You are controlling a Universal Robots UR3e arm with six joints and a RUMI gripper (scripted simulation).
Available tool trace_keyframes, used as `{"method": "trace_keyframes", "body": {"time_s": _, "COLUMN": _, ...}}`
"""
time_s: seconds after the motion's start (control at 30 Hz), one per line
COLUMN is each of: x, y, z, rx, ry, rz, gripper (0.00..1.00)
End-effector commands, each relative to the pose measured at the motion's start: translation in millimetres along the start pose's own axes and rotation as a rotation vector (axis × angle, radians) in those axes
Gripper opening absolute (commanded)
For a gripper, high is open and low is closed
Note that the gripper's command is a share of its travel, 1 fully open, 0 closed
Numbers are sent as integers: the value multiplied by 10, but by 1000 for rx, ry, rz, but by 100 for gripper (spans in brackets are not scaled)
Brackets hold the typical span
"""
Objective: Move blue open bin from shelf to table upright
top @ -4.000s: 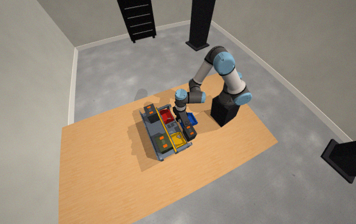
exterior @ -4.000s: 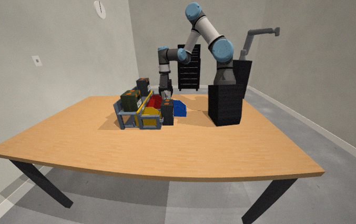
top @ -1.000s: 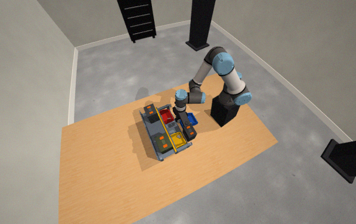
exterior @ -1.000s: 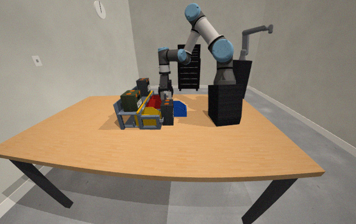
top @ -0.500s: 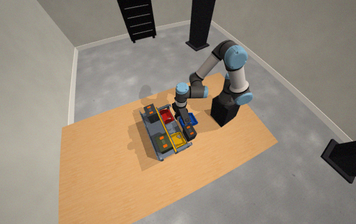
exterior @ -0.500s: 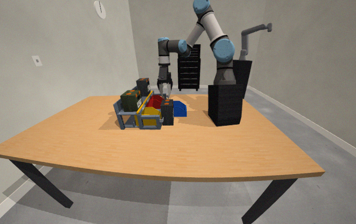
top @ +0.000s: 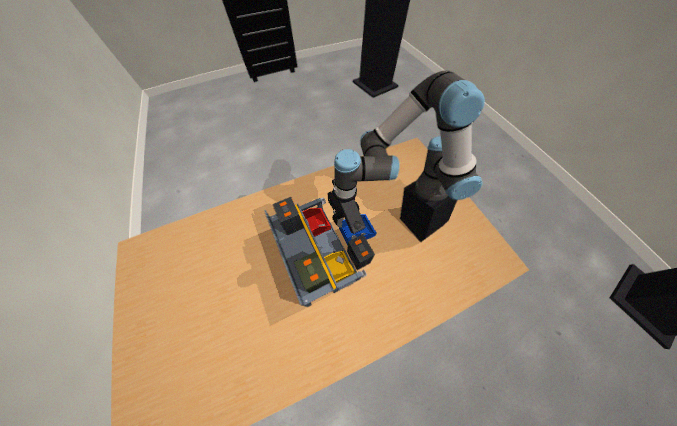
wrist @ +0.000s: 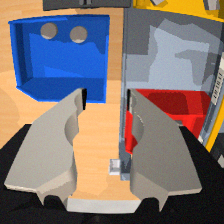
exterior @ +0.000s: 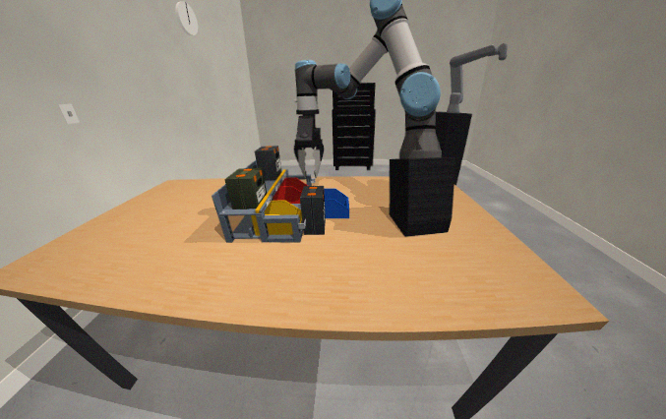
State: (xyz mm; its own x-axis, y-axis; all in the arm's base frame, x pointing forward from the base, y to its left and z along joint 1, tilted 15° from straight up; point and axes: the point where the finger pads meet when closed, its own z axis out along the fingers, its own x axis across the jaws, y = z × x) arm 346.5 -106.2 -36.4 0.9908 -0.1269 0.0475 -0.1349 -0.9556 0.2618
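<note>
I'm looking at what reads as a workshop or robot lab cell: bare grey walls are closing in a speckled concrete floor (top: pixel 256 127), and a wooden bench (exterior: pixel 325 280) on dark angled legs is carrying the arm's black pedestal (exterior: pixel 421 218). A small grey parts shelf (top: pixel 277 248) is sitting on the bench, holding coloured storage bins. A black drawer cabinet (exterior: pixel 353 130) is standing against the far wall, and dark posts (top: pixel 380 47) are rising from the floor.

red bin (top: pixel 318 219) sitting in the rack's far end | yellow bin (top: pixel 338 264) sitting at its near end | olive case (top: pixel 310 273) lying on top | black case (exterior: pixel 313 209) standing on the table beside the yellow bin | black drawer cabinet (exterior: pixel 353 125) standing against the back wall
</note>
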Motion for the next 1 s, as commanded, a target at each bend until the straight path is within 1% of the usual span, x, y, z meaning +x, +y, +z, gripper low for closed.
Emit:
{"method": "trace_keyframes", "body": {"time_s": 0.0, "x": -1, "y": 0, "z": 11, "rx": 0, "ry": -1, "rz": 0, "gripper": 20}}
{"method": "trace_keyframes", "body": {"time_s": 0.13, "x": -37, "y": -14, "z": 78, "rx": 4, "ry": -15, "rz": 0, "gripper": 20}}
{"method": "trace_keyframes", "body": {"time_s": 0.53, "x": -37, "y": -14, "z": 78, "rx": 4, "ry": -15, "rz": 0, "gripper": 20}}
{"method": "trace_keyframes", "body": {"time_s": 0.7, "x": -22, "y": -5, "z": 134, "rx": 4, "ry": -15, "rz": 0, "gripper": 20}}
{"method": "trace_keyframes", "body": {"time_s": 0.97, "x": -22, "y": -5, "z": 134, "rx": 4, "ry": -15, "rz": 0, "gripper": 20}}
